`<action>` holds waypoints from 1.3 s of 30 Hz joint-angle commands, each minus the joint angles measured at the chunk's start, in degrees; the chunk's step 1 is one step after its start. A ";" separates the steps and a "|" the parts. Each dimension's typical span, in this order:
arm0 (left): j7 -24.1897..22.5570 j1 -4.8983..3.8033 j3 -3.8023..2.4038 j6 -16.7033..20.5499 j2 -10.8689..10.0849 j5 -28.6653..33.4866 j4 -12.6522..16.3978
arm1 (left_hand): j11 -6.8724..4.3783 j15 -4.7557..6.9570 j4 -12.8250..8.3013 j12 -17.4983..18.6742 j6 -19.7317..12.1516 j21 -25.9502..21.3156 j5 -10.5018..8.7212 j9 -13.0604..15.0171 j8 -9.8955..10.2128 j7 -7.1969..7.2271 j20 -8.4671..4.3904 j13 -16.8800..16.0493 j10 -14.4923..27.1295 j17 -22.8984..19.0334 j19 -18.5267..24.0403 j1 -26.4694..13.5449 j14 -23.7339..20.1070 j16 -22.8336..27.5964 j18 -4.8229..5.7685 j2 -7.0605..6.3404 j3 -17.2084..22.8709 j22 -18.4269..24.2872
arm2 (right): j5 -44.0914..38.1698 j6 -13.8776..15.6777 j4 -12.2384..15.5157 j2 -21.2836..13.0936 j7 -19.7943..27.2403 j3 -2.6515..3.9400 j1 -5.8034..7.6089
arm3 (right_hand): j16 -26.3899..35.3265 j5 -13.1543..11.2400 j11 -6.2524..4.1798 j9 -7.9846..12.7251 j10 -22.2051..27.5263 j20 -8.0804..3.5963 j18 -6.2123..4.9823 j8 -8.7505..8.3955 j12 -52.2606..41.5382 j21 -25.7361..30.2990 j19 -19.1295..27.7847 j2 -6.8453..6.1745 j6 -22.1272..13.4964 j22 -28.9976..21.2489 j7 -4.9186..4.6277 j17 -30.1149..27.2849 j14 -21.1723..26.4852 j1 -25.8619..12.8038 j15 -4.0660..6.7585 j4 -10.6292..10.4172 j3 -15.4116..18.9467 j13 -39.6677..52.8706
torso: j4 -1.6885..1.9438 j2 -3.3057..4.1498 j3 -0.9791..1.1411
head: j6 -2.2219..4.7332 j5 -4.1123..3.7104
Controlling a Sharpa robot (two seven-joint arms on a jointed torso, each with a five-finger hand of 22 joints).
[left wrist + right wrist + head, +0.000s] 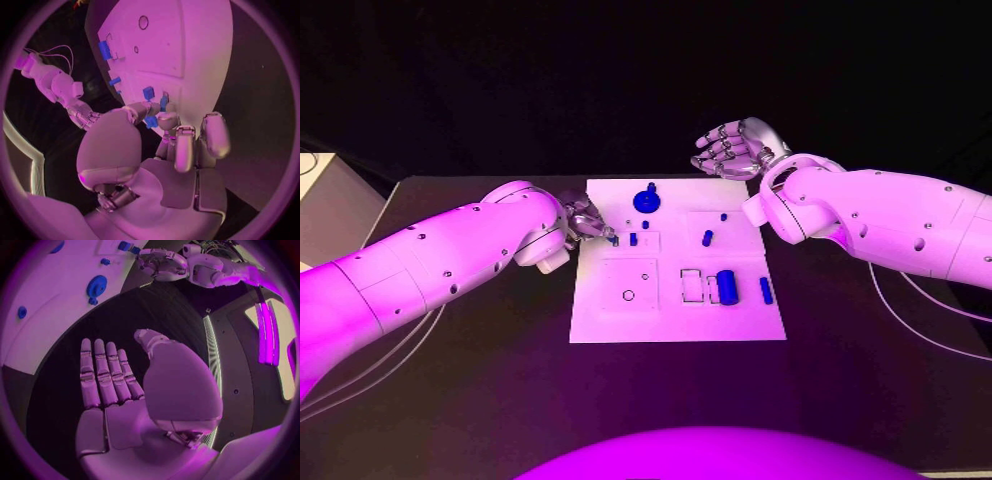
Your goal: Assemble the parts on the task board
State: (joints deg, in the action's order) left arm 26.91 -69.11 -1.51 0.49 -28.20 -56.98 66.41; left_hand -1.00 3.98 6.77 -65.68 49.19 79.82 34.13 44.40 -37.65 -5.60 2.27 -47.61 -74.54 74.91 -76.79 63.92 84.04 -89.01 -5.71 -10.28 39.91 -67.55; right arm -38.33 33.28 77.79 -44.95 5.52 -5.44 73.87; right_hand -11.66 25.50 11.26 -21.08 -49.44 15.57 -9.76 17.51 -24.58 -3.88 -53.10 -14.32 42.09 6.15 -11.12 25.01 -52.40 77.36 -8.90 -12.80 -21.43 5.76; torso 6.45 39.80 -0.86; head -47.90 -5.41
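Nearest the lens, left hand (159, 132) at the left edge of the task board (610, 320), fingertips pinching a small blue part (151, 121) just at that edge. Further out on the white plate: a round blue disc part (648, 201) near the far edge, a blue cylinder (726, 286) lying beside the rectangular recesses on the right half, a slim blue peg (766, 290) just right of it, a short pin (708, 238) mid-board. Right hand (733, 148) off beyond the far right corner, fingers half curled and side by side, holding nothing.
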 commanded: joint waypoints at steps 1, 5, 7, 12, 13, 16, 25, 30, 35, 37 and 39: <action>0.01 0.13 0.00 -0.79 0.37 -0.88 -0.25 | -0.19 0.37 -8.06 0.30 2.57 0.31 0.19 4.41 -0.16 2.34 -0.10 0.07 -0.27 12.65 -0.24 -0.13 5.26 0.08 0.80 0.64 8.26 0.08 | -0.07 -0.55 0.13 -0.01 0.56 0.02 -0.01 | 0.29 0.37 0.02 0.08 0.43 -0.13 -0.79 0.28 -0.21 0.03 0.45 0.59 -0.31 -0.06 -3.59 -0.06 0.38 0.08 -0.17 0.05 0.37 -0.06 | -0.06 0.16 -0.01 | 0.04 -0.02; 0.05 0.26 0.01 -0.64 0.67 -1.18 -0.61 | -0.20 0.38 -8.08 0.47 2.57 0.24 0.16 4.42 -0.15 2.34 -0.12 0.34 -0.19 12.52 -0.15 -0.15 5.22 0.14 0.77 0.64 8.28 0.24 | -0.07 -0.56 0.15 -0.02 0.57 0.02 -0.01 | 0.29 0.37 0.02 0.08 0.43 -0.13 -0.79 0.28 -0.21 0.03 0.45 0.59 -0.31 -0.06 -3.59 -0.06 0.38 0.08 -0.17 0.05 0.37 -0.06 | -0.08 0.15 0.01 | -0.01 -0.08; 0.10 0.30 0.01 -0.71 0.76 -1.24 -0.69 | -0.20 0.38 -8.08 0.47 2.57 0.24 0.16 4.42 -0.15 2.34 -0.12 0.34 -0.19 12.52 -0.15 -0.15 5.22 0.14 0.77 0.64 8.28 0.24 | -0.07 -0.56 0.17 -0.03 0.56 0.02 -0.01 | 0.29 0.37 0.02 0.08 0.43 -0.13 -0.79 0.28 -0.21 0.03 0.45 0.59 -0.31 -0.06 -3.59 -0.06 0.38 0.08 -0.17 0.05 0.37 -0.06 | -0.07 0.19 0.04 | -0.06 -0.16; 0.31 0.34 0.01 -1.27 0.87 -1.29 -0.70 | -0.20 0.39 -8.08 0.54 2.56 0.21 0.12 4.42 -0.14 2.34 -0.13 0.43 -0.16 12.53 -0.12 -0.18 5.23 0.13 0.76 0.65 8.30 0.30 | -0.07 -0.56 0.19 -0.05 0.57 0.02 -0.01 | 0.29 0.37 0.02 0.08 0.43 -0.13 -0.79 0.28 -0.21 0.03 0.45 0.59 -0.31 -0.06 -3.59 -0.06 0.38 0.08 -0.17 0.05 0.37 -0.06 | -0.02 0.18 0.01 | -0.10 -0.31; 0.36 0.34 0.02 -1.48 0.87 -1.30 -0.67 | -0.20 0.39 -8.08 0.54 2.56 0.21 0.12 4.42 -0.14 2.34 -0.13 0.43 -0.16 12.53 -0.12 -0.18 5.23 0.13 0.76 0.65 8.30 0.30 | -0.07 -0.56 0.19 -0.06 0.57 0.02 -0.01 | 0.29 0.37 0.02 0.08 0.43 -0.13 -0.79 0.28 -0.21 0.03 0.45 0.59 -0.31 -0.06 -3.59 -0.06 0.38 0.08 -0.17 0.05 0.37 -0.06 | -0.01 0.15 0.01 | -0.14 -0.32; 0.53 0.35 0.02 -2.10 0.80 -1.31 -0.50 | -0.20 0.39 -8.09 0.59 2.55 0.20 0.10 4.42 -0.13 2.34 -0.13 0.48 -0.15 12.53 -0.11 -0.18 5.23 0.13 0.75 0.66 8.31 0.33 | -0.07 -0.56 0.20 -0.08 0.56 0.02 -0.01 | 0.29 0.37 0.02 0.08 0.43 -0.13 -0.79 0.28 -0.21 0.03 0.45 0.59 -0.31 -0.06 -3.59 -0.06 0.38 0.08 -0.17 0.05 0.37 -0.06 | -0.01 0.15 0.01 | -0.28 -0.34; 0.69 0.42 0.02 -2.50 0.32 -1.32 0.34 | -0.21 0.40 -8.13 0.60 2.54 0.20 0.07 4.43 -0.12 2.34 -0.15 0.47 -0.15 12.65 -0.10 -0.18 5.26 0.08 0.75 0.65 8.35 0.33 | -0.08 -0.58 0.18 -0.11 0.55 0.02 -0.01 | 0.29 0.37 0.02 0.08 0.43 -0.13 -0.79 0.28 -0.21 0.03 0.45 0.59 -0.31 -0.06 -3.59 -0.06 0.38 0.08 -0.17 0.05 0.37 -0.06 | 0.00 0.18 -0.07 | -0.31 -0.38; 0.41 0.47 -0.06 -1.64 0.07 -1.32 0.70 | -0.22 0.40 -8.19 0.63 2.55 0.24 0.06 4.44 -0.11 2.36 -0.16 0.47 -0.15 12.66 -0.17 -0.16 5.26 0.08 0.78 0.64 8.40 0.21 | -0.08 -0.61 0.16 -0.06 0.57 0.02 -0.01 | 0.35 0.39 0.03 0.12 0.47 -0.12 -0.80 0.36 -0.39 0.00 0.42 0.65 -0.33 -0.27 -3.59 -0.17 0.32 0.09 -0.17 0.05 0.43 -0.30 | -0.02 0.20 -0.04 | -0.22 -0.36; 0.27 0.48 -0.16 -1.22 -0.13 -1.21 0.96 | -0.23 0.41 -8.25 0.62 2.56 0.28 0.06 4.44 -0.11 2.37 -0.17 0.44 -0.17 12.73 -0.21 -0.14 5.28 0.05 0.80 0.64 8.44 0.14 | -0.08 -0.63 0.12 -0.02 0.58 0.02 -0.02 | 0.35 0.39 0.03 0.12 0.47 -0.12 -0.80 0.36 -0.39 0.00 0.42 0.65 -0.33 -0.27 -3.59 -0.17 0.32 0.09 -0.17 0.05 0.43 -0.30 | -0.08 0.28 -0.01 | -0.19 -0.40; 0.24 0.47 -0.19 -1.07 -0.18 -1.18 0.97 | -0.23 0.41 -8.25 0.62 2.56 0.28 0.06 4.44 -0.11 2.37 -0.17 0.44 -0.17 12.73 -0.21 -0.14 5.28 0.05 0.80 0.64 8.44 0.14 | -0.08 -0.64 0.10 -0.01 0.58 0.02 -0.02 | 0.35 0.39 0.03 0.12 0.47 -0.12 -0.80 0.36 -0.39 0.00 0.42 0.65 -0.33 -0.27 -3.59 -0.17 0.32 0.09 -0.17 0.05 0.43 -0.30 | -0.07 0.28 -0.02 | -0.18 -0.44; 0.21 0.47 -0.22 -0.90 -0.22 -1.13 0.93 | -0.25 0.42 -8.31 0.59 2.58 0.29 0.07 4.45 -0.12 2.38 -0.18 0.36 -0.22 12.83 -0.23 -0.11 5.31 0.00 0.80 0.62 8.49 0.11 | -0.08 -0.65 0.08 -0.01 0.58 0.02 -0.03 | 0.35 0.39 0.03 0.12 0.47 -0.12 -0.80 0.36 -0.39 0.00 0.42 0.65 -0.33 -0.27 -3.59 -0.17 0.32 0.09 -0.17 0.05 0.43 -0.30 | -0.05 0.28 -0.04 | -0.17 -0.49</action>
State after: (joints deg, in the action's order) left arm 27.27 -68.76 -1.74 -0.37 -28.44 -58.00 67.24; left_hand -0.98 3.97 6.77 -65.22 49.38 79.82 33.97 48.86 -37.58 -5.41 2.27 -47.18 -74.53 74.91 -76.78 63.69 84.04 -89.00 -5.72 -10.04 39.91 -67.36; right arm -38.30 33.20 77.85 -44.97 5.53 -5.44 73.86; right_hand -11.66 25.50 11.26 -21.00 -49.43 15.57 -9.75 17.51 -24.57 -3.88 -53.10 -14.32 42.09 5.93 -11.12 24.89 -52.40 77.36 -8.90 -12.81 -21.44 5.50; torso 6.40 40.06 -0.90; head -48.08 -5.82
